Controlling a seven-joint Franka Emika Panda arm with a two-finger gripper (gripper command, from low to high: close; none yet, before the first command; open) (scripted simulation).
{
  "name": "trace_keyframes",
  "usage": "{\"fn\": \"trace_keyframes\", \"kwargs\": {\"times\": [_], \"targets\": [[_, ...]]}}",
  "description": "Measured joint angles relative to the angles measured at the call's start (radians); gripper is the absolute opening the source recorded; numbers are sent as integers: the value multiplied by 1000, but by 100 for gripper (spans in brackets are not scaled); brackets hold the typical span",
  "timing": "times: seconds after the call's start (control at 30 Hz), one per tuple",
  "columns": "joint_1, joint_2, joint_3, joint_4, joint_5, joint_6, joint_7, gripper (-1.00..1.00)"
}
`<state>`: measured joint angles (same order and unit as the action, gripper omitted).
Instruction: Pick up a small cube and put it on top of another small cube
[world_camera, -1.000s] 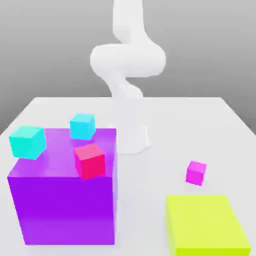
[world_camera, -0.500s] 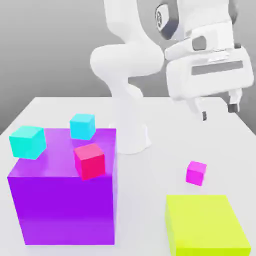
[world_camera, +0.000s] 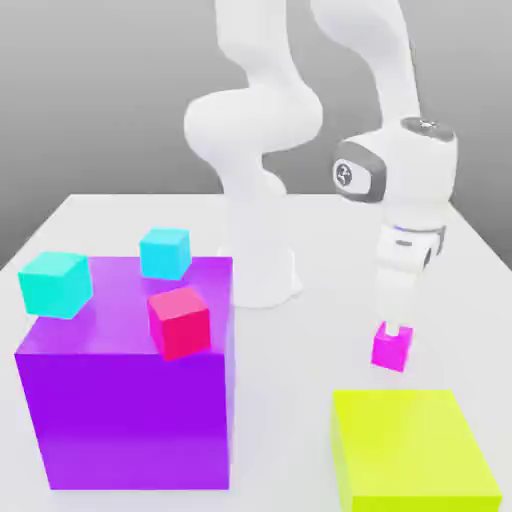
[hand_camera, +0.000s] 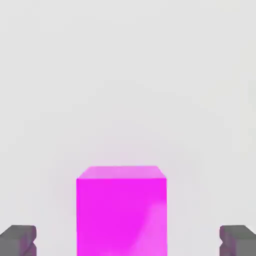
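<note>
The small cube (world_camera: 391, 349) is bright magenta-pink and rests on the white table (world_camera: 330, 330) at the exterior view's right. My gripper (world_camera: 394, 326) points straight down and hangs just over the cube's top. In the hand view the small cube (hand_camera: 121, 212) stands between my two dark fingertips (hand_camera: 18, 240), with a wide gap on each side. The gripper (hand_camera: 127, 241) is open and its fingers touch nothing.
A large purple block (world_camera: 130, 420) stands at the exterior view's left with a red cube (world_camera: 180, 322) on its top. One cyan cube sits at its back edge, another at its left edge. A yellow-green block (world_camera: 412, 450) lies just in front of the small cube. The arm's base (world_camera: 262, 275) stands behind.
The hand has come into view and dropped from high at the right to just above the magenta cube. Its fingers have stayed open. None of the cubes has moved.
</note>
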<state>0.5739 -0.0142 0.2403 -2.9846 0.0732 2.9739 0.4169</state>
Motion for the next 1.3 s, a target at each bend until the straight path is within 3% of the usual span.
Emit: {"fn": "trace_keyframes", "kwargs": {"times": [0.13, 0.27, 0.3, 0.53, 0.73, 0.97, 1.3], "targets": [[49, 103, -82, 17, -106, 85, 70, 0], [169, 202, -208, 30, -149, 171, 107, 0], [194, 225, -231, 32, -146, 190, 108, -100], [200, 230, -238, 33, -153, 194, 113, -100], [99, 98, -118, 16, -65, 81, 42, -100], [112, -79, -109, -18, -11, -64, 13, -100], [-109, -193, -338, 282, -123, -474, -243, -100]]}}
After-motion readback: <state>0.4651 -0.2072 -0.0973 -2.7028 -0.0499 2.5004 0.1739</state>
